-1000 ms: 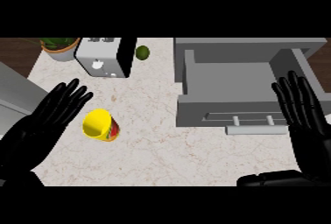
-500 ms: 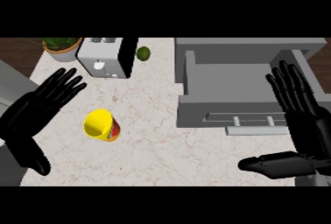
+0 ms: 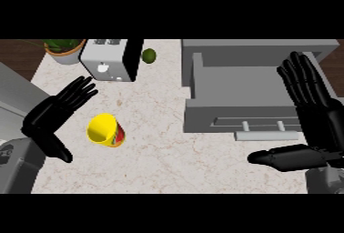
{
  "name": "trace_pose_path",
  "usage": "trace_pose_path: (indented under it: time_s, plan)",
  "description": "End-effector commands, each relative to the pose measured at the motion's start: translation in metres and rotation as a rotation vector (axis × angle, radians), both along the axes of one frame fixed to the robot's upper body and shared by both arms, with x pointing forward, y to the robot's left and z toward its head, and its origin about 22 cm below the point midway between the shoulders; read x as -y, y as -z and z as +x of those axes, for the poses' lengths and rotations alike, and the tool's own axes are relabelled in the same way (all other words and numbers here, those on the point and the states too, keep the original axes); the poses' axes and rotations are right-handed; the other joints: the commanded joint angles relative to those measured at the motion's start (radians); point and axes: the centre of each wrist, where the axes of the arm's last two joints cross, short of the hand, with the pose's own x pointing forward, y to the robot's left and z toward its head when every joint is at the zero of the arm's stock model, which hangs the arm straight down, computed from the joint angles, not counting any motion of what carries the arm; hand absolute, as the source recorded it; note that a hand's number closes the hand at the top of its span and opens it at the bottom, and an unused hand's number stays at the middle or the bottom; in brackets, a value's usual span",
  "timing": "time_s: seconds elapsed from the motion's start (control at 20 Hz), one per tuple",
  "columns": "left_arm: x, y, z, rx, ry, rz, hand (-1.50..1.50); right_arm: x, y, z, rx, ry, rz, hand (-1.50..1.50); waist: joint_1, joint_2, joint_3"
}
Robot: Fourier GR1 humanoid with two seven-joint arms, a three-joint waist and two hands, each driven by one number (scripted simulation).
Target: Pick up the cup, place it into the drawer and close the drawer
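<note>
Cup [image 3: 105, 130] was yellow w/ a red patch on its side, standing upright on the counter [image 3: 168, 154], mouth facing up toward the viewer; not yet held. Left hand [image 3: 57, 113] sat just beside it on the left, fingers straight and close together, thumb hanging low, nothing in it; a narrow gap of counter showed btw. palm and cup. Drawer [image 3: 242, 93] was pulled open to the right of the cup, well apart from it, grey, w/ handle [image 3: 265, 135] on the near front; interior showed nothing in it. Right hand [image 3: 314, 111] was over the drawer's right edge, fingers straight and flat, thumb out to the left, holding nothing. Further back: toaster [image 3: 111, 59], a green fruit [image 3: 149, 55], potted plant [image 3: 64, 49], none in the way. Step in hand, by my reading: grasp approach, left side. To do it well, I'd bring the palm against the cup's side rather than the rim, since an upright cup may tip over; curl fingers round the body before lifting, then carry across w/ enough height to pass the drawer's front wall.
</note>
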Motion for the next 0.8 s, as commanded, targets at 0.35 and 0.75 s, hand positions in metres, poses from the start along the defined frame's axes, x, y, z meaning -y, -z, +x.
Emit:
trace_pose_path:
  time_s: [0.35, 0.75]
  plan:
    - [-0.023, 0.068, -0.007, -0.051, -0.047, 0.057, -1.50, 0.012, -0.007, 0.010, 0.004, -0.006, -0.001, -1.50, -0.011, 0.004, -0.001]
    - [-0.008, 0.092, -0.009, -0.047, -0.076, 0.097, -1.50, 0.009, -0.011, 0.024, 0.016, -0.001, -0.005, -1.50, -0.017, 0.009, -0.002]
